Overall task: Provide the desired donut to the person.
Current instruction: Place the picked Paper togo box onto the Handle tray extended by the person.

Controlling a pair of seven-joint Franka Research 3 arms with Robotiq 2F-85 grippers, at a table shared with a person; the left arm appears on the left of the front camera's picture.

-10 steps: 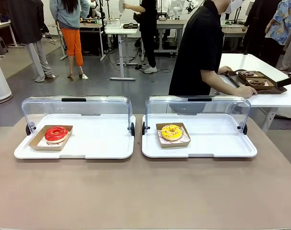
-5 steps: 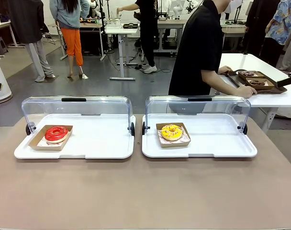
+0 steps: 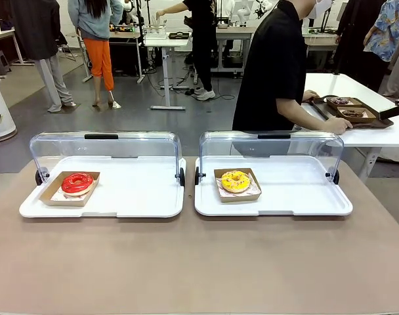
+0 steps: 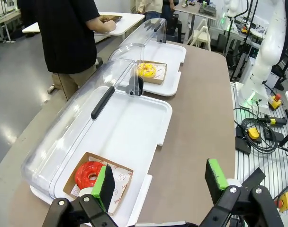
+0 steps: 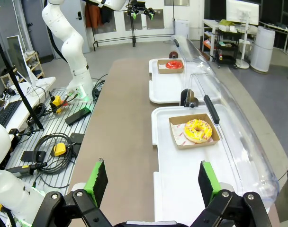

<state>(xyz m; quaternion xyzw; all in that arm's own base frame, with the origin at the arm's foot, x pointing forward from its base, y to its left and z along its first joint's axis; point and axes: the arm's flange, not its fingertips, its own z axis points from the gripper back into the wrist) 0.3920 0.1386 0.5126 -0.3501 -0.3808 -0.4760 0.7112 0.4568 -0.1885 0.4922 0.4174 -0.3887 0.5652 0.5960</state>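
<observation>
A red-glazed donut (image 3: 77,183) lies in a cardboard tray on the left white tray (image 3: 121,197). A yellow sprinkled donut (image 3: 235,181) lies in its own cardboard tray on the right white tray (image 3: 298,197). The person (image 3: 275,65) in a black top stands beyond the table, turned toward a side table, both hands on a brown tray (image 3: 357,115) there. My left gripper (image 4: 159,178) hangs open above the table's end, with the red donut (image 4: 89,174) just beside its left finger. My right gripper (image 5: 151,182) is open over the other end, short of the yellow donut (image 5: 197,130).
Both white trays have clear domed lids (image 3: 104,147) (image 3: 272,147) swung open along their far edge. The brown tabletop (image 3: 199,262) in front of the trays is bare. Other people and workbenches fill the room behind. Cables and an arm base (image 4: 257,90) sit beside the table.
The person at the side table has shifted stance slightly. The donuts, trays and lids have not moved.
</observation>
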